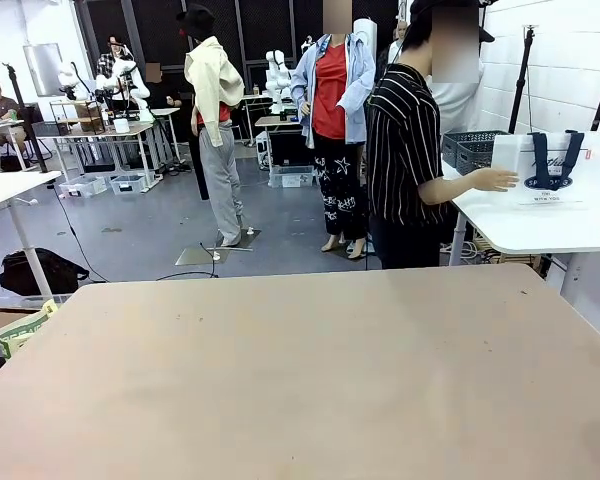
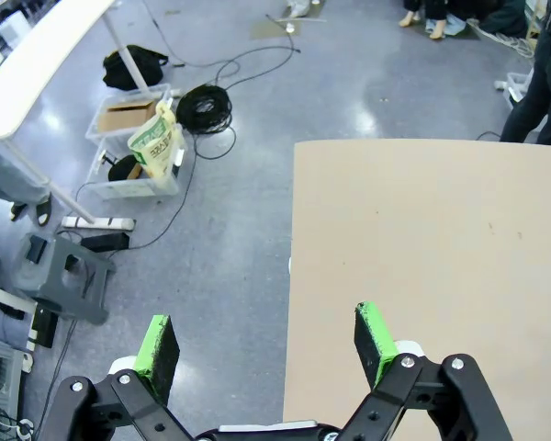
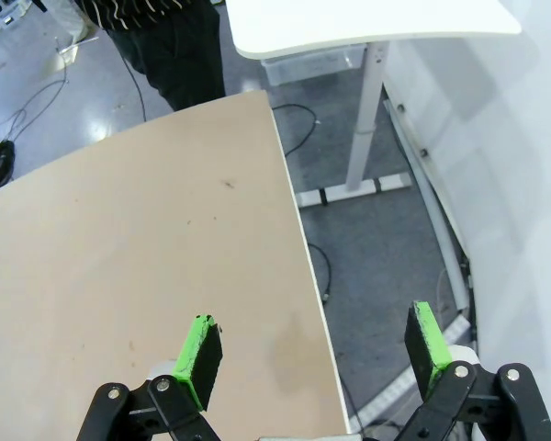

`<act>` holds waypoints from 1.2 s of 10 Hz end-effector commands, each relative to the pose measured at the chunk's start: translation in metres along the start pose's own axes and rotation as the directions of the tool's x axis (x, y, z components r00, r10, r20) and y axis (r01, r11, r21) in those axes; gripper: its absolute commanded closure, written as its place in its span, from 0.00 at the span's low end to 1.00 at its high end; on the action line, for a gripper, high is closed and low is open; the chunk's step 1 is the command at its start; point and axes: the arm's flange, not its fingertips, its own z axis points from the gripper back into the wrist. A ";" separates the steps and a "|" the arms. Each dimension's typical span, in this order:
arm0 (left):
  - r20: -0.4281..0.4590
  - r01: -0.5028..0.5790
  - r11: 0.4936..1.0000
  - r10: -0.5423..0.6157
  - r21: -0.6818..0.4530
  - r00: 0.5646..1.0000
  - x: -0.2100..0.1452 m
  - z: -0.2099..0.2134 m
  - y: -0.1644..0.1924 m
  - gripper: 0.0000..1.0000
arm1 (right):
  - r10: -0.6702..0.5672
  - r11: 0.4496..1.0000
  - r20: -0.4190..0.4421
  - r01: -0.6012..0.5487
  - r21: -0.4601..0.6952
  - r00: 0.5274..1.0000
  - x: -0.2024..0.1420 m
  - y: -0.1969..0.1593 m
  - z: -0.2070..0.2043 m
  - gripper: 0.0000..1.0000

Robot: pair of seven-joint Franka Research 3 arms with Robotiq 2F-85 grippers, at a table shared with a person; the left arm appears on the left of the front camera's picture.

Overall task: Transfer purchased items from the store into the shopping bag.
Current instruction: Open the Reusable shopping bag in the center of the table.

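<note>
– Across the far side, in the front view, where is the shopping bag [image 1: 553, 168]?
– It stands on the white side table [image 1: 540, 240], well apart from the bare tan table [image 1: 310, 370]. The person's hand [image 1: 495, 179] reaches to its side. Whether the dark baskets [image 1: 470, 150] behind hold the goods, I cannot tell.
– And the left wrist view?
– The left gripper [image 2: 263, 317] has its jaws wide apart and holds nothing. It hangs over the tan table's edge and the floor [image 2: 211, 184].
– The right wrist view?
– The right gripper [image 3: 312, 317] is likewise gaping and empty, above the opposite edge.
– Which step, then?
– Setup, I judge: no transfer looks begun. Bag and goods must come within reach before either arm can pick.
</note>
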 end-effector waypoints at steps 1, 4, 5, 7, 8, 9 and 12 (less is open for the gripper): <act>-0.008 -0.003 1.000 0.003 0.014 1.000 -0.002 -0.001 0.000 0.00 | 0.001 1.000 -0.005 -0.001 -0.001 1.000 -0.003 -0.002 -0.002 0.00; -0.008 -0.003 1.000 0.003 0.014 1.000 -0.002 -0.001 0.000 0.00 | 0.001 1.000 -0.005 -0.001 -0.001 1.000 -0.003 -0.002 -0.002 0.00; -0.008 -0.003 1.000 0.003 0.014 1.000 -0.002 -0.001 0.000 0.00 | 0.001 1.000 -0.005 -0.001 -0.001 1.000 -0.003 -0.002 -0.002 0.00; -0.008 -0.003 1.000 0.003 0.014 1.000 -0.002 -0.001 0.000 0.00 | 0.001 1.000 -0.005 -0.001 -0.001 1.000 -0.003 -0.002 -0.002 0.00; -0.008 -0.003 1.000 0.003 0.014 1.000 -0.002 -0.001 0.000 0.00 | 0.001 1.000 -0.005 -0.001 -0.001 1.000 -0.003 -0.002 -0.002 0.00; -0.008 -0.003 1.000 0.003 0.014 1.000 -0.002 -0.001 0.000 0.00 | 0.001 1.000 -0.005 -0.001 -0.001 1.000 -0.003 -0.002 -0.002 0.00; -0.008 -0.003 1.000 0.003 0.014 1.000 -0.002 -0.001 0.000 0.00 | 0.001 1.000 -0.005 -0.001 -0.001 1.000 -0.003 -0.002 -0.002 0.00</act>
